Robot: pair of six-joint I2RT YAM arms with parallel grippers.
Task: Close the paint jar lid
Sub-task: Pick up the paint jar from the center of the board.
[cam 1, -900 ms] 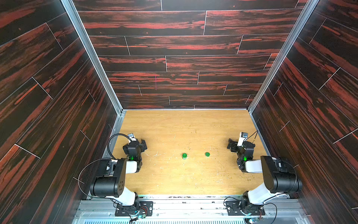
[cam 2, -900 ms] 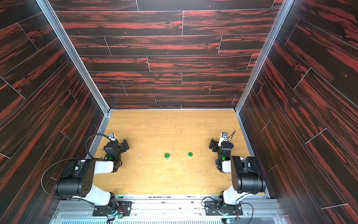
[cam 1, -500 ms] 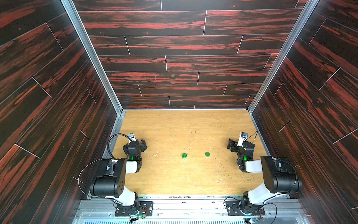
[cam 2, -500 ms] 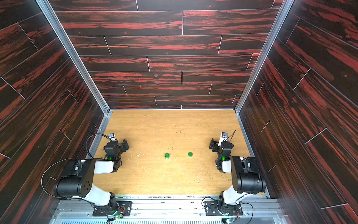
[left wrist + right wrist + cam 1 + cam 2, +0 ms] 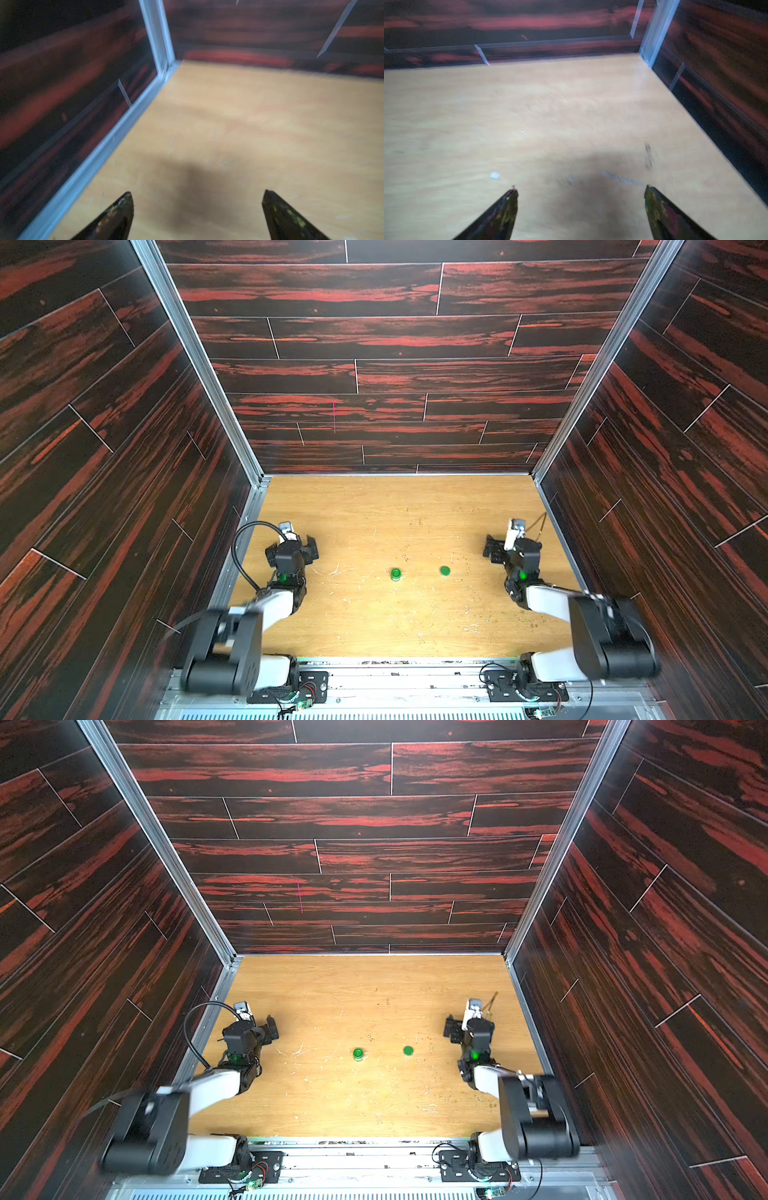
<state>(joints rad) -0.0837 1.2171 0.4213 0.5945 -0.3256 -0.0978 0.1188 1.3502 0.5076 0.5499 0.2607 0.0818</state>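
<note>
My arms have just begun moving, left gripper (image 5: pixel 197 194) and right gripper (image 5: pixel 580 189) both wide and empty; the paint jar (image 5: pixel 395 573) and lid (image 5: pixel 445 571) sit unmoved and apart, so capping hasn't started.

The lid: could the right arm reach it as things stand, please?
Probably yes: nothing stands between the lid and the open right gripper; the paint jar sits beyond the lid.

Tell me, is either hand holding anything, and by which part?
Nothing is held. The left hand and right hand are both open and empty; the paint jar and lid sit untouched on the table.
</note>
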